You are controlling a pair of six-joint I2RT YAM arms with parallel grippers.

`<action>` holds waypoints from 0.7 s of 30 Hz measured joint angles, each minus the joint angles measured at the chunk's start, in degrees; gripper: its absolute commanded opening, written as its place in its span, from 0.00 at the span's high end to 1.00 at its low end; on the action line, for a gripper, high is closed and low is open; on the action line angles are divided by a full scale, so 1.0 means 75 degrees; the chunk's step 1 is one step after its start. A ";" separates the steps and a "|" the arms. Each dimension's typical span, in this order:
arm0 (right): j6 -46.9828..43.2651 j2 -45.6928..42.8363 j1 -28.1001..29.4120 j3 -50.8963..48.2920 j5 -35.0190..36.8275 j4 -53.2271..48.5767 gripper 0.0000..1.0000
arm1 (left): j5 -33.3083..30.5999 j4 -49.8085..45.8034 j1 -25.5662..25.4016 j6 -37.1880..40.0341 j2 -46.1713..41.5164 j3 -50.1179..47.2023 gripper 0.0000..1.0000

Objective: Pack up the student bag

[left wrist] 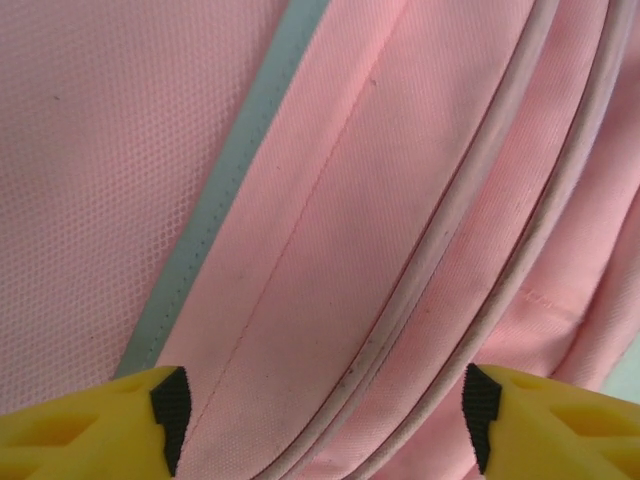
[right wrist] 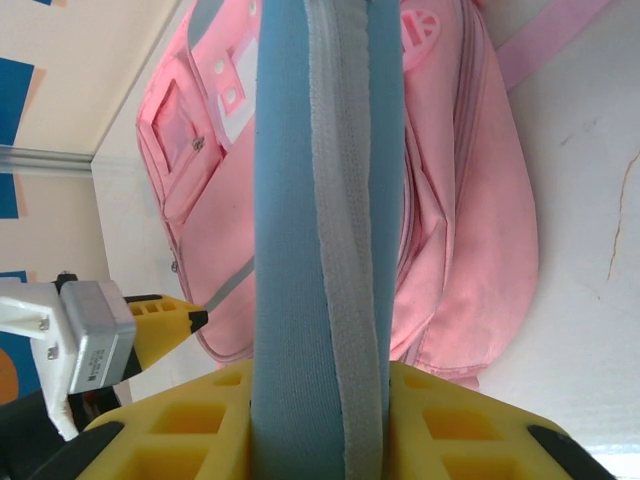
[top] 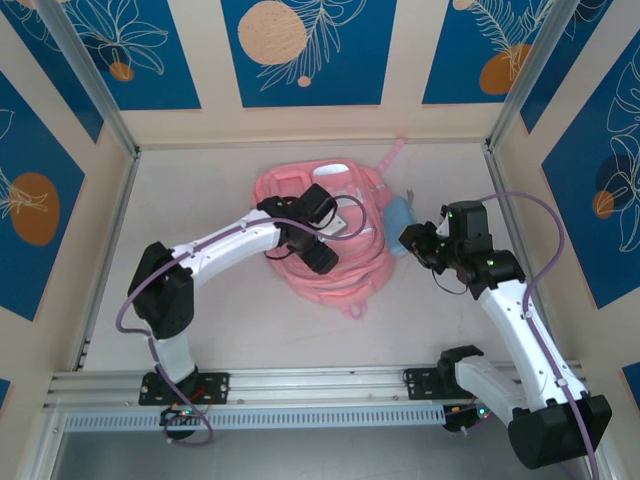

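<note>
The student bag (top: 345, 282) is a soft pink backpack lying flat mid-table. My left gripper (top: 321, 232) hovers over its middle. In the left wrist view its yellow fingers (left wrist: 165, 410) stand wide apart, open, just above the pink bag fabric (left wrist: 380, 200), its piped seams and a pale grey strip (left wrist: 230, 170). My right gripper (top: 412, 240) is beside the bag's right edge, shut on a blue fabric pouch (top: 399, 213). In the right wrist view the blue pouch (right wrist: 295, 200) with its grey band stands upright between the yellow jaws of that gripper (right wrist: 325, 400), the bag (right wrist: 470, 200) behind it.
A pink strap (top: 391, 153) trails from the bag toward the back wall. Blue-and-cream walls enclose the white table (top: 200, 180) on three sides. An aluminium rail (top: 320, 385) runs along the near edge by the arm bases. The left arm's finger (right wrist: 160, 325) appears in the right wrist view.
</note>
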 measured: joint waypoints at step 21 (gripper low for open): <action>0.0117 0.0000 -0.0055 -0.0047 -0.0175 0.0006 0.70 | -0.0629 -0.0466 -0.0029 0.0953 0.0938 0.0781 0.26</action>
